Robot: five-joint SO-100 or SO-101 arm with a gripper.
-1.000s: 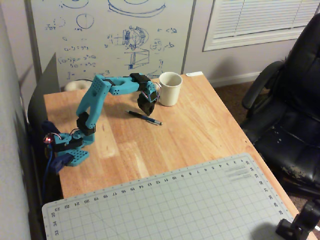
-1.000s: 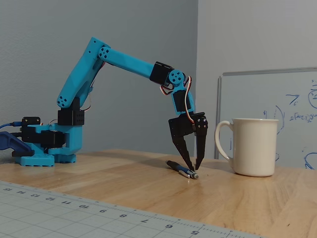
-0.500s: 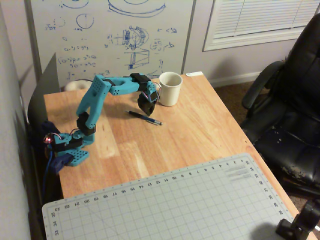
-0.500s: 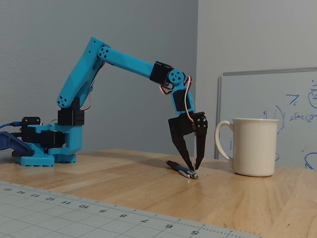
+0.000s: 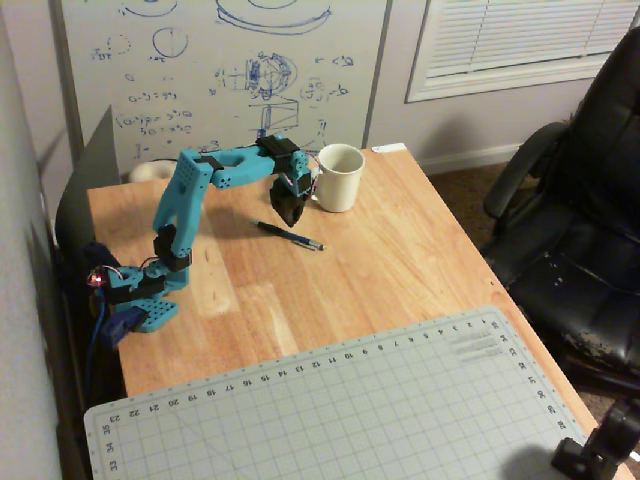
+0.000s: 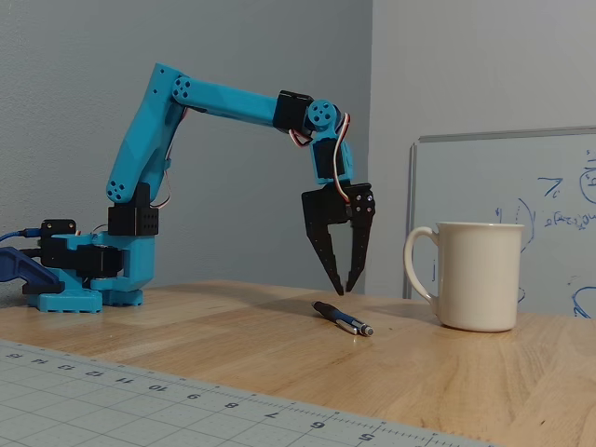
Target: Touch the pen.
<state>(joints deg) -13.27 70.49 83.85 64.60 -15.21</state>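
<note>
The pen (image 5: 290,236) is thin and dark with a silvery tip, and it lies flat on the wooden table (image 5: 400,265). In the fixed view the pen (image 6: 342,318) sits just left of the white mug. My gripper (image 6: 344,291) hangs fingertips-down a short way above the pen's dark end and does not touch it. Its black fingers stand slightly apart with nothing between them. From overhead, the gripper (image 5: 287,219) sits just behind the pen, close to the mug.
A white mug (image 5: 340,178) (image 6: 475,289) stands right of the gripper. A grey cutting mat (image 5: 330,400) (image 6: 140,400) covers the table's near end. A whiteboard (image 5: 220,70) leans behind the table and a black office chair (image 5: 590,220) is off its right side.
The gripper has lifted up off the pen and drawn back slightly toward the arm's base. One second ago its tips were down at the pen's silvery end. The pen has not moved.
</note>
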